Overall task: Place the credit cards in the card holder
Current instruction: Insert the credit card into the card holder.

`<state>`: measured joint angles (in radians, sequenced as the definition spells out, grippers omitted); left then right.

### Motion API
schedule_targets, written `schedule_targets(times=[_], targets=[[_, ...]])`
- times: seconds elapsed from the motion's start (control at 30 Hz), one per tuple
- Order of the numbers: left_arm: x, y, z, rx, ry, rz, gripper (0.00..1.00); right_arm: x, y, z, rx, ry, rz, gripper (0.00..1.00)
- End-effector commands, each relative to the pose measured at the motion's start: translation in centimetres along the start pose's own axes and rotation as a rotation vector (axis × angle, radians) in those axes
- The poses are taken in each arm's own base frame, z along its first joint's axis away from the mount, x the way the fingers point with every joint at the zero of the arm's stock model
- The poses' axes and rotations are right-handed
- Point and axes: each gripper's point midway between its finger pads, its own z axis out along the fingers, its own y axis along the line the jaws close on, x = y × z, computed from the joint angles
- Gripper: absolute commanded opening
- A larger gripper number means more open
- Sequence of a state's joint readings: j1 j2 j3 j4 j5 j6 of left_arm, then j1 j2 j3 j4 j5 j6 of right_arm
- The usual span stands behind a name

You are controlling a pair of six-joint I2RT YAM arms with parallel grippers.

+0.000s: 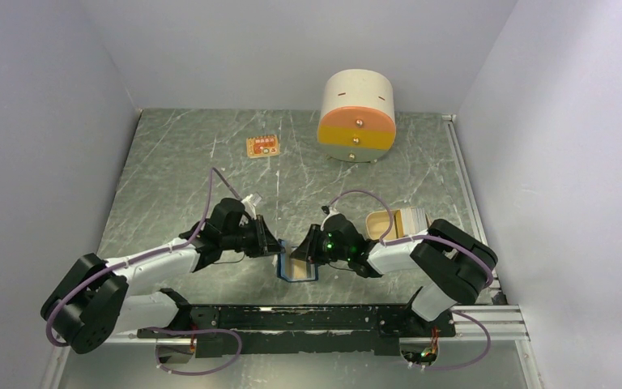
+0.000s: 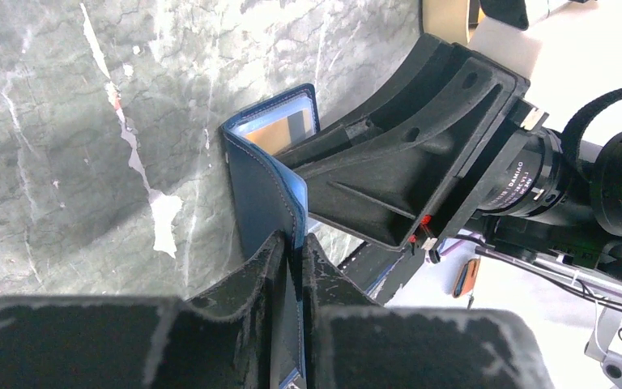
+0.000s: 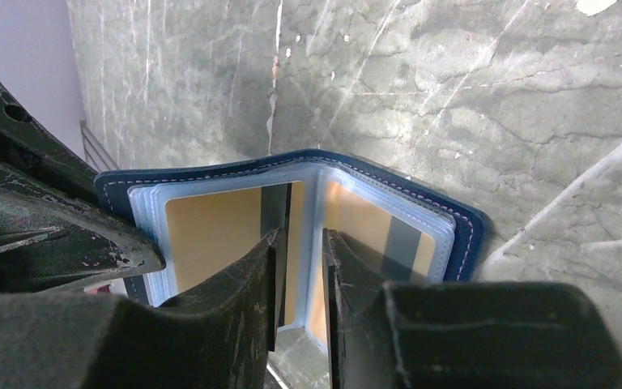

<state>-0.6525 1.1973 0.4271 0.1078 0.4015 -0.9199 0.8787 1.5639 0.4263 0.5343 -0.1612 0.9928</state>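
Near the middle of the surface's [image 1: 178,162] near edge: open card holder [image 1: 298,267], lying with one cover raised. Clamped on its navy cover by the left gripper's [image 2: 291,243] jaws. At the clear sleeves [image 3: 147,215], right gripper's [image 3: 301,235] jaws narrowly apart, grip impossible to tell. Inside those sleeves, tan credit cards [image 3: 210,231].

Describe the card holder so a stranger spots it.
On the grey table, find where the left gripper and right gripper meet. The card holder lies open between them: navy, book-like, unlike the round cream-and-orange drawer unit behind.
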Motion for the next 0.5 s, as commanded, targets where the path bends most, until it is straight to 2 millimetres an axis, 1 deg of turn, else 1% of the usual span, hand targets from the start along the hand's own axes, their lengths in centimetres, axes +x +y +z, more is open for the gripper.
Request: schedule_targets(times=[0.0,0.03,0.1,0.13,0.3,0.47], targets=[[-0.18,-1.62,-0.24,0.076,-0.010,0.044,0.14,0.23,-1.71,-0.13,0.058,-0.002,-0.010,0.28],[-0.11,-1.64,-0.21,0.084,-0.010,0.043,0.14,0.26,-1.74,-0.11,0.058,-0.001,-0.008,0.28],[-0.03,-1.66,-0.11,0.092,-0.007,0.041,0.10,0.34,-1.80,-0.07,0.059,0.003,-0.006,0.28],[0.05,-1.65,-0.07,0.094,-0.002,0.043,0.09,0.34,-1.79,-0.06,0.060,0.003,-0.006,0.28],[0.01,-2.32,-0.12,0.133,-0.005,0.058,0.11,0.27,-1.76,-0.05,0.058,-0.001,-0.004,0.30],[0.19,-2.47,-0.09,0.156,-0.004,0.062,0.12,0.43,-1.92,0.03,0.060,0.003,0.002,0.30]])
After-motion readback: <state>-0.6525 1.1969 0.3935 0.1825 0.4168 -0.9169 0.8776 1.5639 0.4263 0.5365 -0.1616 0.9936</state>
